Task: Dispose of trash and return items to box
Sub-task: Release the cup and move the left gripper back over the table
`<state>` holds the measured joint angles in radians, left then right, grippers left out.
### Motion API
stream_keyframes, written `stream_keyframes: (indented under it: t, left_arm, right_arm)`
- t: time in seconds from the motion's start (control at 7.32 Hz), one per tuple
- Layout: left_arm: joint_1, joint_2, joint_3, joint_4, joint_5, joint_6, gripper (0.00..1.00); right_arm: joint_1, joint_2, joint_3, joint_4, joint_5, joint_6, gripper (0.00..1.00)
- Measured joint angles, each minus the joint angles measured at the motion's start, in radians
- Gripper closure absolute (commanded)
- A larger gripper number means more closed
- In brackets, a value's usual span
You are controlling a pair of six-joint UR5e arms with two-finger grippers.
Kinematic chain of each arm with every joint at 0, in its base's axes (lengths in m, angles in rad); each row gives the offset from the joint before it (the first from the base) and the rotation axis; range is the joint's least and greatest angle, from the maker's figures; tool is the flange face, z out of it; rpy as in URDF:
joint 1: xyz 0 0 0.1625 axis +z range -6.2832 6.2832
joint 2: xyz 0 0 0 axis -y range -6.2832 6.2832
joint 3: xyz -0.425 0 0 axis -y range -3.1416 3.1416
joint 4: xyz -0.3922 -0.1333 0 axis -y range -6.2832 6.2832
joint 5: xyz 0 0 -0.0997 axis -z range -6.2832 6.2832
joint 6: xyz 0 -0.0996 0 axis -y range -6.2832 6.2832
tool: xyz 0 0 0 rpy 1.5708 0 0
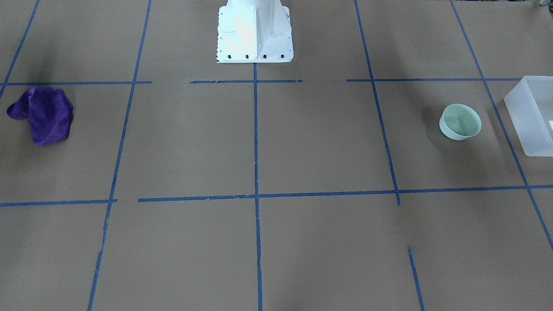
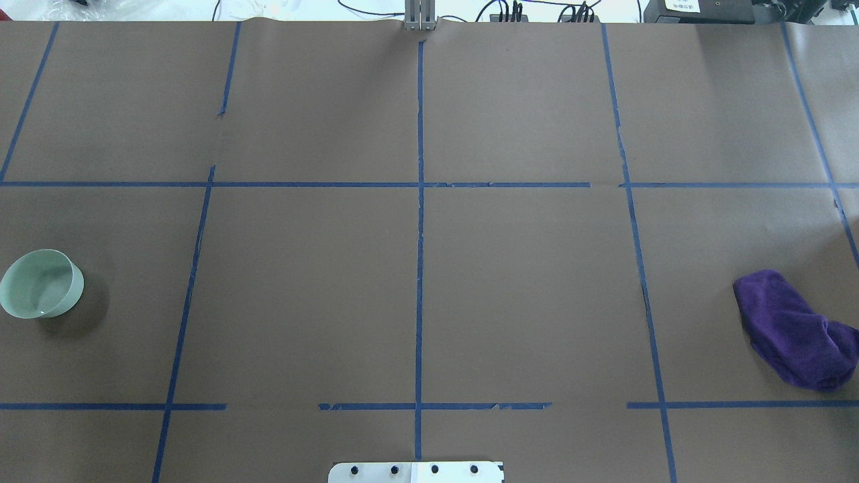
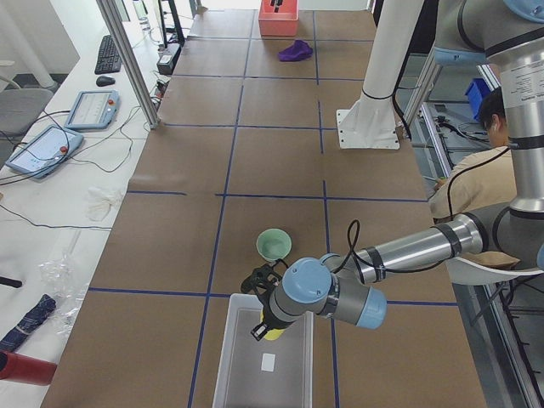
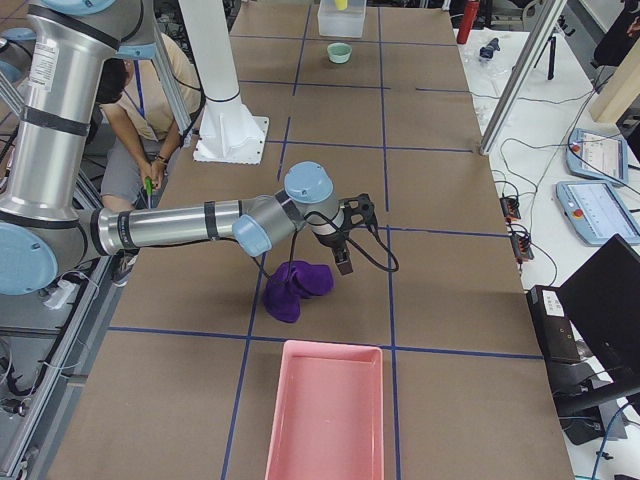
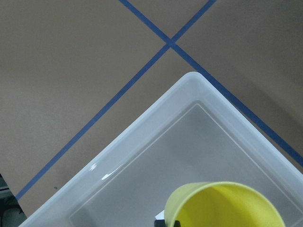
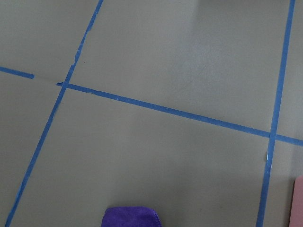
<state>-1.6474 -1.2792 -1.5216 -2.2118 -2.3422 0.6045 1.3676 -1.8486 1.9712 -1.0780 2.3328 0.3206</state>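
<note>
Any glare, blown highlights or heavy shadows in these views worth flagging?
Exterior front-facing: the white robot base is blown out, its detail washed. Overhead exterior: the mint-green bowl throws a soft shadow toward the view's centre. Left wrist-mounted: a small glint on the wall of the translucent bin.

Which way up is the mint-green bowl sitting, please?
Upright: the mint-green bowl rests on its base, rim up, its empty inside visible from overhead.
</note>
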Motion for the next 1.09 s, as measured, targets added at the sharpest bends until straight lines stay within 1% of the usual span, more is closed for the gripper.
stream_keyframes:
  t: [0.14,0.41,0.55,0.68,0.96,1.09]
  left_arm:
    - [0.035,0.003,0.021,-0.004,-0.044,-0.002,1.0]
    - [0.09,0.013,0.058,-0.006,-0.078,0.003,0.87]
    - [0.102,0.023,0.066,-0.008,-0.082,0.007,0.78]
    - [0.106,0.032,0.069,-0.01,-0.084,0.01,0.72]
    - [0.109,0.035,0.069,-0.049,-0.086,0.002,0.66]
    - [0.11,0.035,0.068,-0.076,-0.087,-0.009,0.4]
  right_arm:
    - [-0.002,-0.004,0.0,0.001,-0.001,0.0,0.0]
    - [-0.005,-0.008,-0.002,0.0,-0.009,0.0,0.0]
    - [-0.007,-0.011,-0.002,0.001,-0.017,-0.001,0.0]
    - [-0.009,-0.013,-0.002,0.001,-0.021,-0.001,0.0]
    - [-0.01,-0.013,-0.002,0.001,-0.028,0.0,0.0]
    - [-0.013,-0.014,-0.002,0.001,-0.034,0.0,0.0]
